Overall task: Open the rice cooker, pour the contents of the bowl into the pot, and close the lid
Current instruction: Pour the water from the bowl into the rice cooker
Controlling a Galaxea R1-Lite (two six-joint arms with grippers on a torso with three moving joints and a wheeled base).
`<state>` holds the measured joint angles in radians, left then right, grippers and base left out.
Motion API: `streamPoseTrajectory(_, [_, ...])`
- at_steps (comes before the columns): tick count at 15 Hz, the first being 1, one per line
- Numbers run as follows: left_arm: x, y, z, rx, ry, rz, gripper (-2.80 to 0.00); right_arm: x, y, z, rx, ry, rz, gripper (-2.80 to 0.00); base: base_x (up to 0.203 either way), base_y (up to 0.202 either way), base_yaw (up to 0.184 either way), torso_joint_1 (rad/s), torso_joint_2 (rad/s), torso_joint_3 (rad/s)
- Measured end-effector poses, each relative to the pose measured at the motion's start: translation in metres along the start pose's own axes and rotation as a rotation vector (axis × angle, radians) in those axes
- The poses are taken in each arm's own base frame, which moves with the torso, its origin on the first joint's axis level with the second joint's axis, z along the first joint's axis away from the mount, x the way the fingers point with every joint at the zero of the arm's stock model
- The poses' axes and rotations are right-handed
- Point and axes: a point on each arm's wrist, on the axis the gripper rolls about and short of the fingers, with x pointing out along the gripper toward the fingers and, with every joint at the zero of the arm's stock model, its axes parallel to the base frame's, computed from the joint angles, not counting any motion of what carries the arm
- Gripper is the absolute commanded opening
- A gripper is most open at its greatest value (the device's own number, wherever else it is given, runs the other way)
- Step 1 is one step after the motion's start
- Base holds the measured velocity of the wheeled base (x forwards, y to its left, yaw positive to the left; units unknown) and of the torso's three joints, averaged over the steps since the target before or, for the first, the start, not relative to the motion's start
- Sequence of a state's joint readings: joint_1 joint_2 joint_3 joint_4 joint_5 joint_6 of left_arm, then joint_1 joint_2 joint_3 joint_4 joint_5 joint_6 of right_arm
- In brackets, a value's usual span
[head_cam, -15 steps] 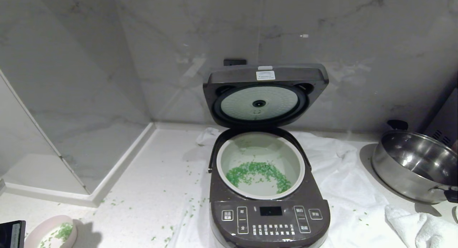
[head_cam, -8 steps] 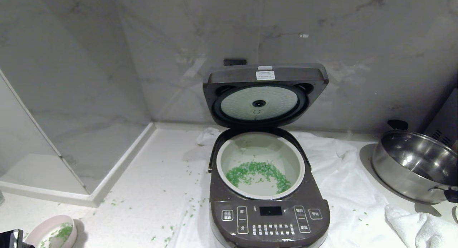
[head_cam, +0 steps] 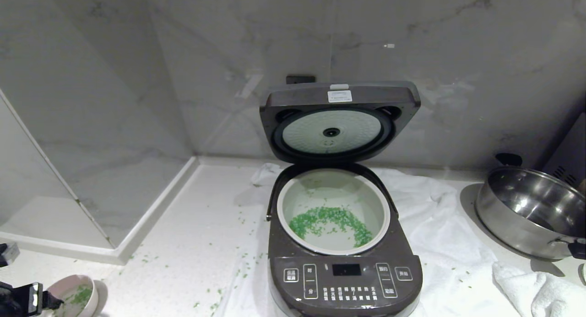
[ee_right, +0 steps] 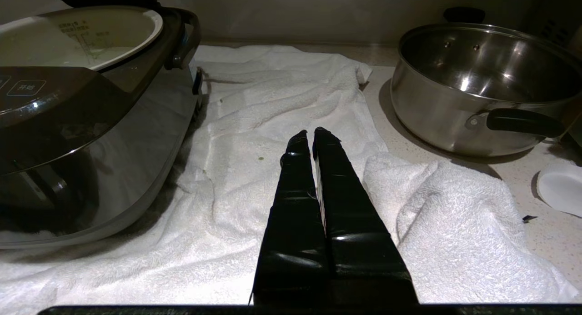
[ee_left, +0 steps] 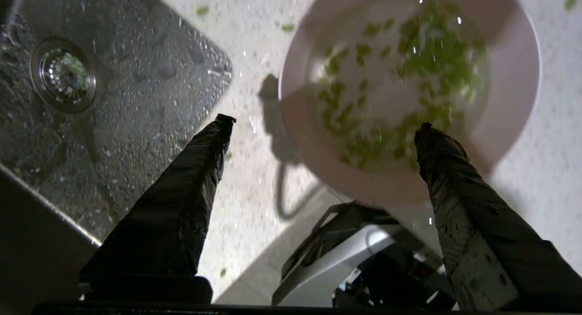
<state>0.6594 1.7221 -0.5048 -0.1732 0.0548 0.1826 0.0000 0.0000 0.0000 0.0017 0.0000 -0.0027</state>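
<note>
The cooker (head_cam: pixel 344 244) is showing dark brown, with white-marked buttons and a small black display. Its lid (head_cam: pixel 339 120) is showing a silvery-white dotted plate ringed in black. The pot (head_cam: pixel 333 210) is looking pale grey-white, with bright green grains (head_cam: pixel 330 218) inside. Beyond the wide-apart black left jaws, the bowl (ee_left: pixel 409 92) is showing pale pink with green bits. Beyond the closed black right jaws, a white towel (ee_right: pixel 291 97) is lying beside a shiny steel pan (ee_right: pixel 477 87) with black handles.

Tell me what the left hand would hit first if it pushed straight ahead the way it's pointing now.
Probably the bowl: the open left hand points down, one finger over its rim, the other over bare counter.
</note>
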Motion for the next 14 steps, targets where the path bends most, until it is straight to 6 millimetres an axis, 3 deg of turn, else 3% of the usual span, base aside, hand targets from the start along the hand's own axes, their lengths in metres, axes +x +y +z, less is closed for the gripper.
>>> streamPoseTrajectory(10, [0.059, 0.0, 0.001, -0.021, 0.139, -0.018, 0.0, 0.0, 0.0, 0.0, 0.0, 0.0, 0.0, -2.8, 0.0, 0.0, 0.0, 0.0, 0.0, 0.0])
streamPoseTrajectory(11, [0.062, -0.001, 0.0, -0.021, 0.147, -0.021, -2.8, 0.0, 0.0, 0.0, 0.0, 0.0, 0.0, -2.8, 0.0, 0.0, 0.0, 0.0, 0.0, 0.0])
streamPoseTrajectory(14, [0.068, -0.002, -0.002, -0.021, 0.169, -0.032, -2.8, 0.0, 0.0, 0.0, 0.0, 0.0, 0.0, -2.8, 0.0, 0.0, 0.0, 0.0, 0.0, 0.0])
